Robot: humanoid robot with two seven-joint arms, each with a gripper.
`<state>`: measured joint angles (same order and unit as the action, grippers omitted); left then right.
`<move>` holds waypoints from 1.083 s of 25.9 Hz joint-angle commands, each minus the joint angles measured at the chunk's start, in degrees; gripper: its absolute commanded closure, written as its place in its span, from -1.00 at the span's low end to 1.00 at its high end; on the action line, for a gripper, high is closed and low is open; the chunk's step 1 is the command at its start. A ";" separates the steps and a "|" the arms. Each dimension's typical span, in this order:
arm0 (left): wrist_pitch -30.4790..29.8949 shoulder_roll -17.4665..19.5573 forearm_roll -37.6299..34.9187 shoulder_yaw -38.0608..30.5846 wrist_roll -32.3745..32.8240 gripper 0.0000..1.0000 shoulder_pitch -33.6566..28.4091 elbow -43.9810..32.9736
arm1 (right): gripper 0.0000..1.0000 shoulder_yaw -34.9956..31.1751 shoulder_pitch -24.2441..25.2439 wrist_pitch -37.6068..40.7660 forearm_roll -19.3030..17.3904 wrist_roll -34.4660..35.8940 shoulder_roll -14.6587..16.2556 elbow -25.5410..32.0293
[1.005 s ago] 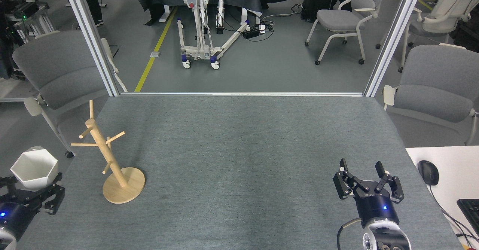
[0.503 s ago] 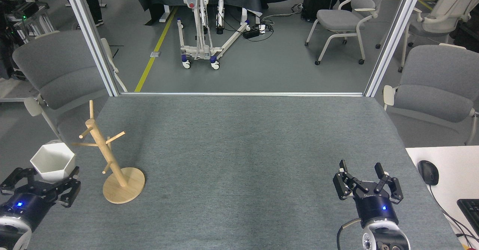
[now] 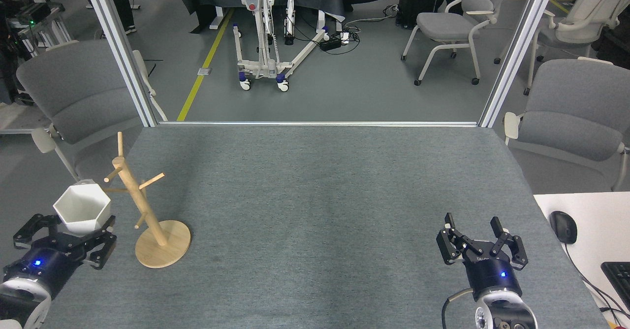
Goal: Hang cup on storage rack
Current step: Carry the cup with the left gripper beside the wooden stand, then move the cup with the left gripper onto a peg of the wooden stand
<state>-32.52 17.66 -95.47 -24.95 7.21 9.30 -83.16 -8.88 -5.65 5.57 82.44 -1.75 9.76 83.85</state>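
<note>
The left end effector [image 3: 81, 230] is on the move: over the last second it has carried the cup [image 3: 82, 208] in from the far left edge toward the storage rack [image 3: 142, 206], and the cup now sits just beside the rack's left-pointing peg, rim up and open to the camera. The fingers are clamped around the lower part of the cup, holding it clear of the tabletop [image 3: 315, 211]. The gap has closed to almost nothing, so the approach looks nearly done; what's left, by my read, is lining the handle hole up with a peg and slipping it over. The handle itself I can't make out from here, so I can't say which way it faces.

The rack has not budged, its round base planted near the tabletop's left edge and the post leaning as the camera sees it, pegs sticking out to several sides. Those pegs are the hazard: the low left one lies right in the cup's path, and a nudge could tip or slide the light wooden stand.

Over on the right, the right end effector [image 3: 480, 238] waits near the front with fingers spread and nothing in them, having only drifted slightly. A computer mouse [image 3: 563, 226] and a keyboard [image 3: 617, 279] lie on the white desk beyond it, well apart from the action. Grey chairs [image 3: 78, 92] flank the tabletop.
</note>
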 commanded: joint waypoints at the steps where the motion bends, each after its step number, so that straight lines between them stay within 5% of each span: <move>1: -0.09 0.00 -0.06 0.26 0.00 1.00 0.02 -0.16 | -0.98 0.00 -0.06 -0.03 0.00 -0.18 0.00 0.00; 14: 0.00 0.00 -0.24 4.47 0.09 1.00 0.02 0.10 | -0.98 0.09 0.02 -0.03 0.18 -0.18 0.09 -0.09; 15: 0.09 0.00 -0.24 4.74 0.00 0.92 0.02 0.36 | -0.98 0.00 -0.06 -0.03 0.18 -0.18 0.00 -0.27; 18: 0.61 -0.17 -0.24 5.00 -0.09 -0.27 0.11 0.63 | -0.98 0.00 -0.06 -0.03 0.35 -0.09 0.00 -0.79; 19: 0.70 -0.26 -0.33 5.00 -0.18 -0.46 0.11 0.63 | -0.98 0.00 -0.06 -0.03 0.35 -0.09 0.00 -0.79; 23: 1.32 -1.23 -0.24 5.00 -0.71 -0.79 0.19 1.59 | -0.98 0.00 -0.86 -0.03 0.35 0.52 0.09 -1.32; 28: 2.11 -2.37 -0.24 5.00 -0.97 -0.89 0.19 1.95 | -0.98 -0.09 -1.03 -0.03 0.35 0.52 0.00 -1.58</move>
<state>-30.65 15.99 -95.72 -19.96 6.29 9.49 -81.38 -8.94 -6.50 5.60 82.78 -1.31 9.77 82.37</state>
